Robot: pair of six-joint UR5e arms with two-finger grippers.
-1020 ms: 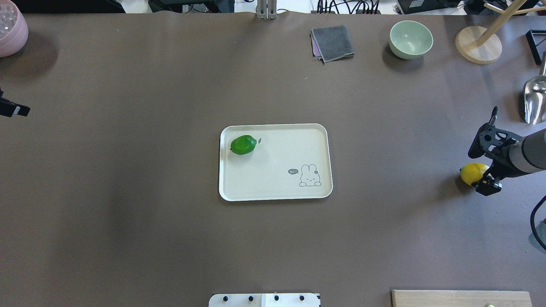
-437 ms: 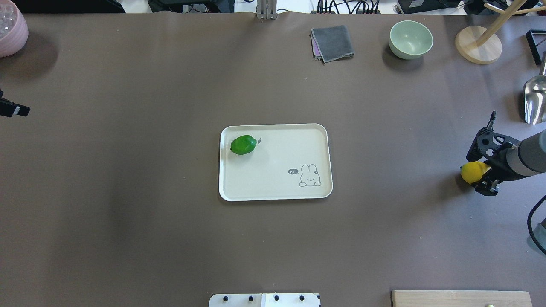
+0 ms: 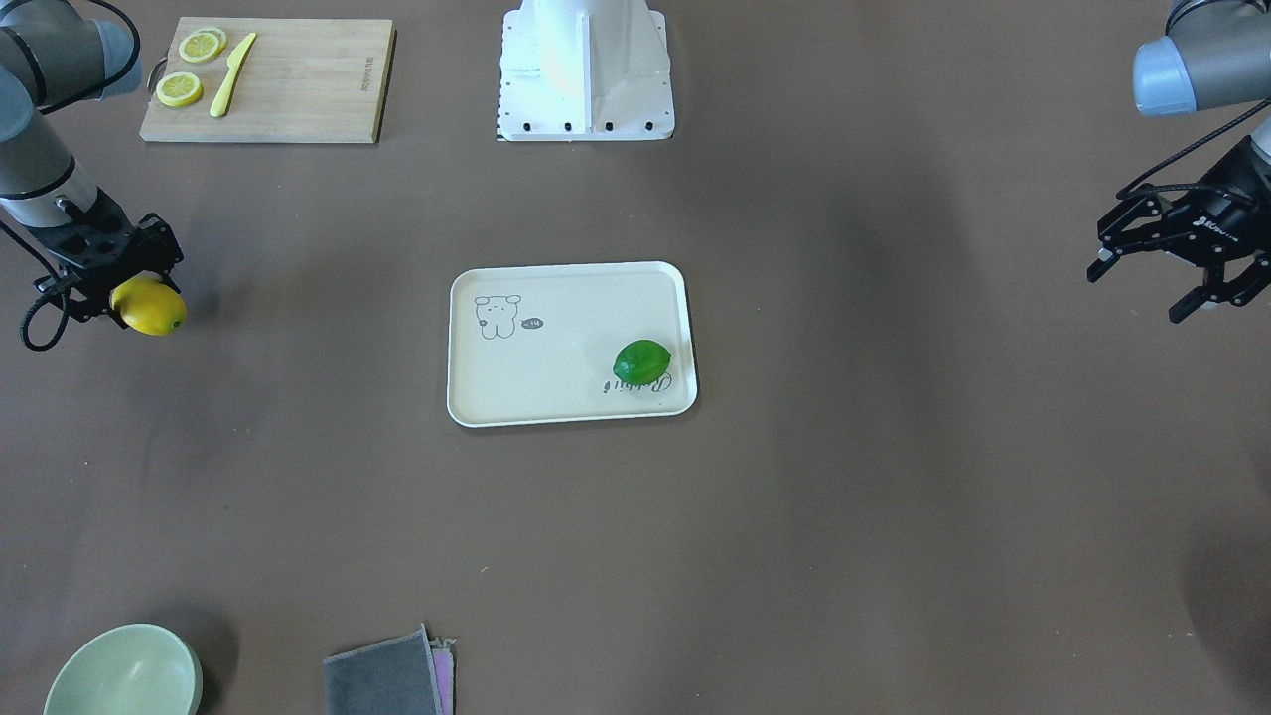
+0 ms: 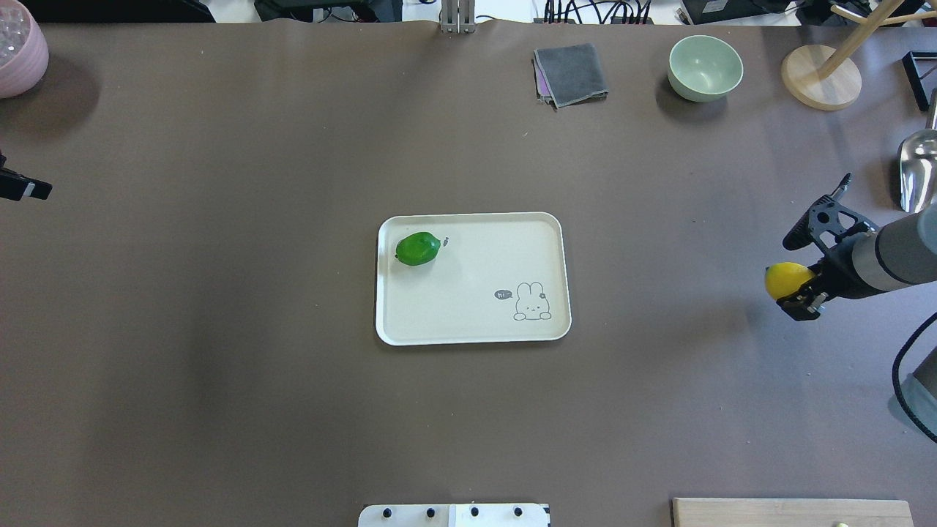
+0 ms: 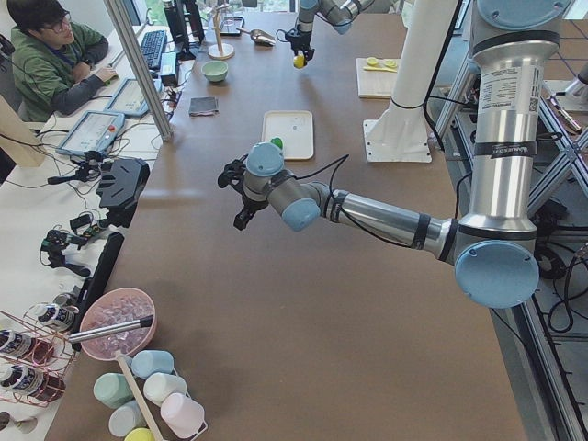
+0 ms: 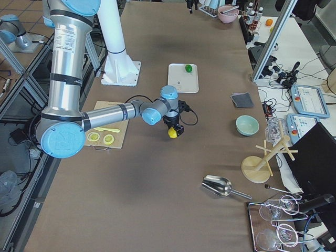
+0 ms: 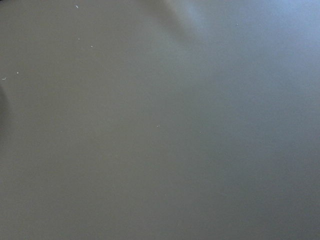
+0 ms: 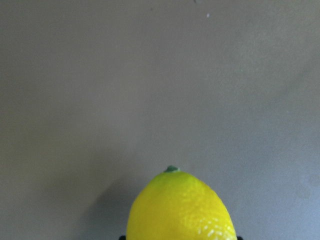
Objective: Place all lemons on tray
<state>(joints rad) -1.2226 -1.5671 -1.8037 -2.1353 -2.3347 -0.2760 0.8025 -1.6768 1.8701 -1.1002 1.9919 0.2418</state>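
The cream tray (image 4: 476, 322) (image 3: 556, 397) lies mid-table. The green lemon (image 4: 418, 248) (image 3: 641, 359) rests on it in one corner. My right gripper (image 4: 794, 289) (image 3: 134, 298) is shut on the yellow lemon (image 4: 785, 279) (image 3: 149, 306) and holds it above the table, well to the right of the tray. The yellow lemon fills the bottom of the right wrist view (image 8: 180, 207). My left gripper (image 3: 1177, 283) is open and empty, raised over the table far to the left; only its tip (image 4: 22, 187) shows in the overhead view.
A wooden cutting board (image 3: 288, 89) with lemon slices (image 3: 180, 88) and a yellow knife (image 3: 230, 74) lies near the robot's base. A green bowl (image 4: 704, 67), grey cloth (image 4: 571, 73), wooden stand (image 4: 820, 77) and metal scoop (image 4: 919, 172) sit at the far right.
My right gripper has lifted the yellow lemon off the table and carried it a little left, toward the tray. The left arm and green lemon have not moved.
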